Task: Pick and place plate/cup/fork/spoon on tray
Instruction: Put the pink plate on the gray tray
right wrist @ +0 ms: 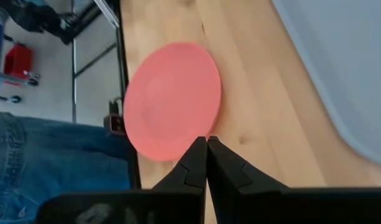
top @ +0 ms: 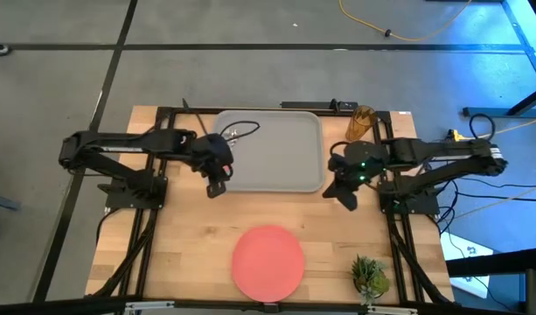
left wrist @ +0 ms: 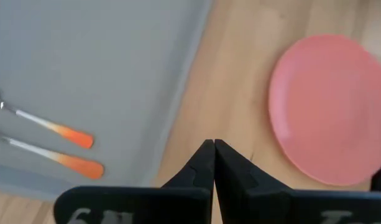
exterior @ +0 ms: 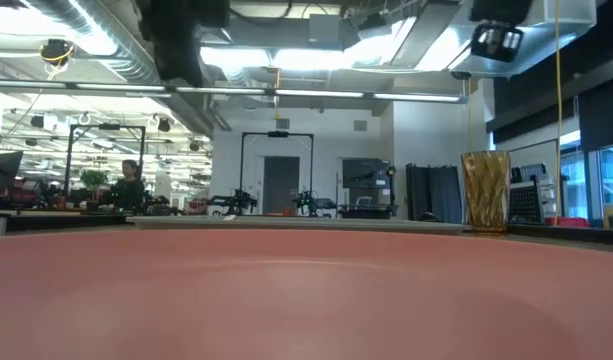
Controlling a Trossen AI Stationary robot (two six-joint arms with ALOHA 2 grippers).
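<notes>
While both fingers pairs press closed, plate (top: 268,262) near table's front edge, tray (top: 276,166) behind.

small green plant (top: 369,276) seen on the wooden table (top: 180,262), near its front right corner | yellow cable (top: 399,35) laid on the floor beyond the table | person in jeans (right wrist: 47,155) seen beside the table

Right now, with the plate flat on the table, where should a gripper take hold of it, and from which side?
Probably by the rim. The plate lies flat on the bare wood near the table's front edge, apart from the tray, so only its thin edge offers a grip. The right gripper, fingers shut, looks nearest; coming down at the rim facing the tray, one finger over and one under, seems best.
</notes>
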